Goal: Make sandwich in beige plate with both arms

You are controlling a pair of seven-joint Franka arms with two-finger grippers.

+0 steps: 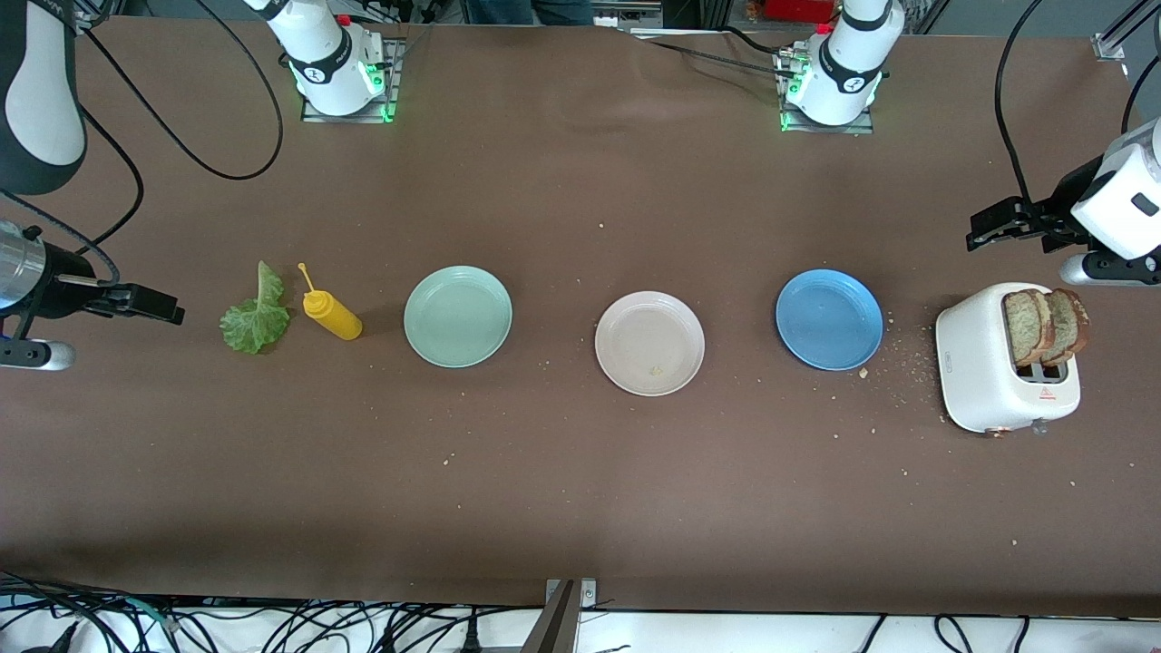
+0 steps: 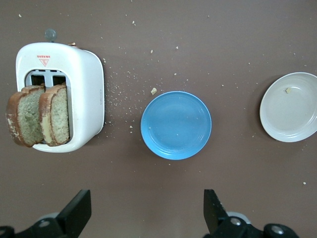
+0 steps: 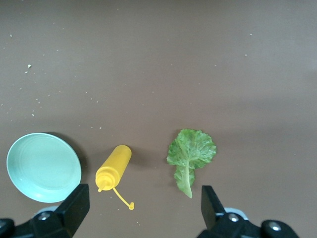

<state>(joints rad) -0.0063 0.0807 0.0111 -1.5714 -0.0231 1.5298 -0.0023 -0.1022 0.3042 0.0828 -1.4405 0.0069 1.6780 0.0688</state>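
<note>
bread (image 1: 1046, 326) was the first hazard: 2 toasted slices stood up out of the slots of the white toaster (image 1: 984, 376), leaning side by side, at the left arm's end of the table. the left gripper (image 1: 1002, 224) hung over the table beside the toaster, its jaws wide apart and holding nothing. a pinch aimed between the slices would likely catch both at once, or tip the light toaster as a slice dragged in its slot. crumbs already lay scattered between the toaster and the blue plate (image 1: 829, 318), so a hard squeeze would probably break more off.

the beige plate (image 1: 649, 343) sat in the middle of the row, bare but for a crumb, between the blue plate and the mint-green plate (image 1: 458, 316). with 3 plates alike in shape, a slice could easily land in the wrong one.

the right gripper (image 1: 150, 305) waited over the table at the right arm's end, also spread wide and empty. the lettuce leaf (image 1: 257, 316) lay flat just beside the yellow mustard bottle (image 1: 332, 317), which was on its side; a descent off line could knock the bottle rolling, and fingers might slide over so thin a leaf.
</note>
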